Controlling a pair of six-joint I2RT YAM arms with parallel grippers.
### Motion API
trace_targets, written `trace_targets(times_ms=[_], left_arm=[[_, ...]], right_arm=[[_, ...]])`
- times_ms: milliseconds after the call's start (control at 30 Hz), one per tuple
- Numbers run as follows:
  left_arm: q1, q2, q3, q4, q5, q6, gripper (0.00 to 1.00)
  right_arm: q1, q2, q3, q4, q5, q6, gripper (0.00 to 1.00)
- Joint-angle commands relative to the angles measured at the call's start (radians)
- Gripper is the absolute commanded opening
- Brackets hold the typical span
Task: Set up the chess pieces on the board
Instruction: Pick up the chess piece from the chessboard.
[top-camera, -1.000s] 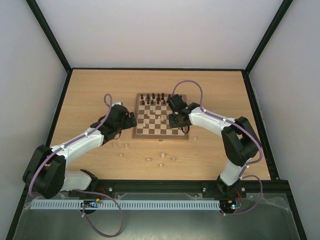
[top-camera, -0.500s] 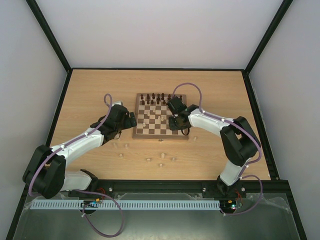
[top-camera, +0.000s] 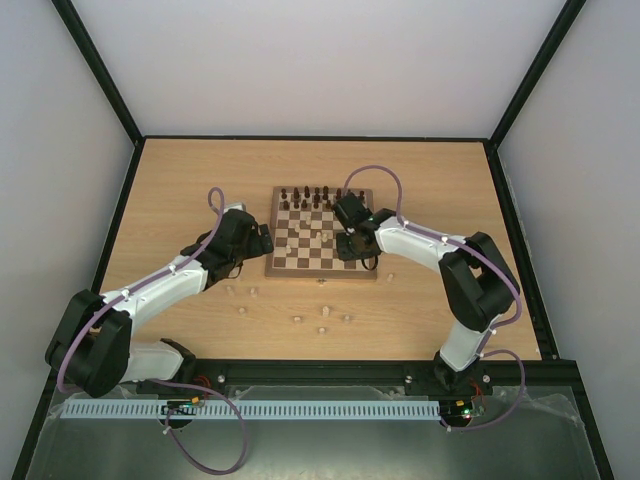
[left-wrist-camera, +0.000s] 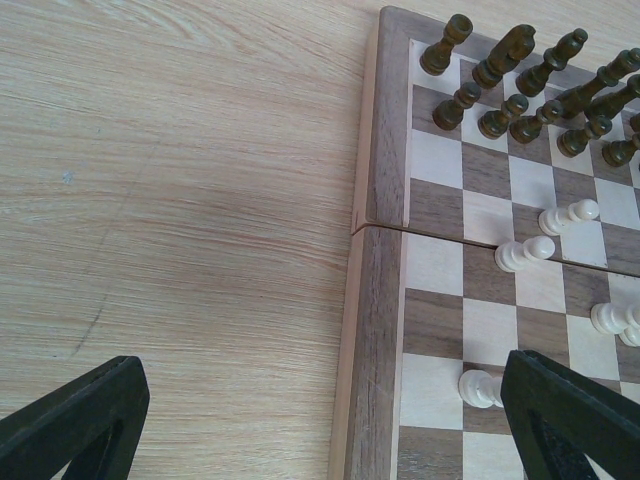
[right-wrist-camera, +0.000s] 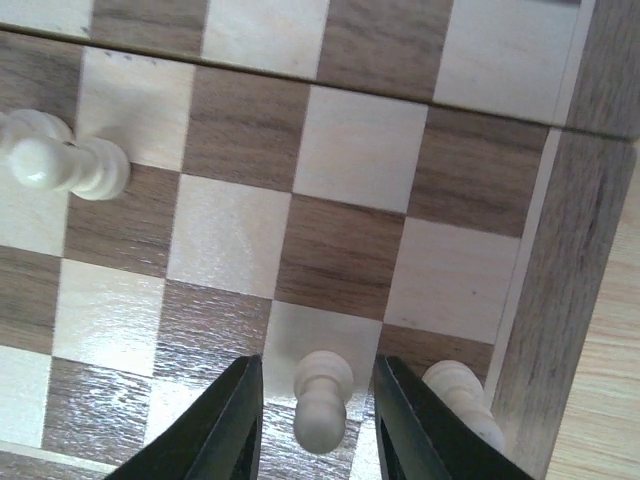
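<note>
Right gripper (right-wrist-camera: 315, 372) straddles a pale pawn (right-wrist-camera: 322, 405) by the board's (right-wrist-camera: 565, 300) right edge, jaws narrowly parted; left gripper (left-wrist-camera: 320, 400) gapes wide.

Chess pieces (right-wrist-camera: 322, 400) on board (right-wrist-camera: 566, 300) (some before it)

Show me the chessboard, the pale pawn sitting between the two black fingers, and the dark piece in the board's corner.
board (left-wrist-camera: 388, 140): left wrist view, on its brown border frame.
pale pawn (right-wrist-camera: 322, 400): right wrist view, on its middle.
corner dark piece (left-wrist-camera: 446, 46): left wrist view, on its middle.
</note>
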Motion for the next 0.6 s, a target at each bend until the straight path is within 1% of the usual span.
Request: trace_targets(times_ms=[0, 200, 467, 567], left_arm=[[-0.003, -0.016, -0.005, 0.006, -0.011, -0.005, 1.0], [0.0, -0.021, 0.0, 0.001, -0.023, -0.008, 0.99], [0.0, -0.001, 0.01, 0.006, -0.022, -0.002, 1.0], [0.0, 0.014, 0.013, 0.014, -0.017, 0.0, 1.0]], right_arm=[[0.007, -0.031, 0.063, -0.063, 0.022, -0.001, 0.34], [0.029, -0.004, 0.135, -0.068, 0.028, -0.011, 0.35], [0.057, 0.102, 0.23, -0.07, 0.017, -0.023, 0.33], [0.06, 0.133, 0.261, -0.073, 0.014, -0.027, 0.31]])
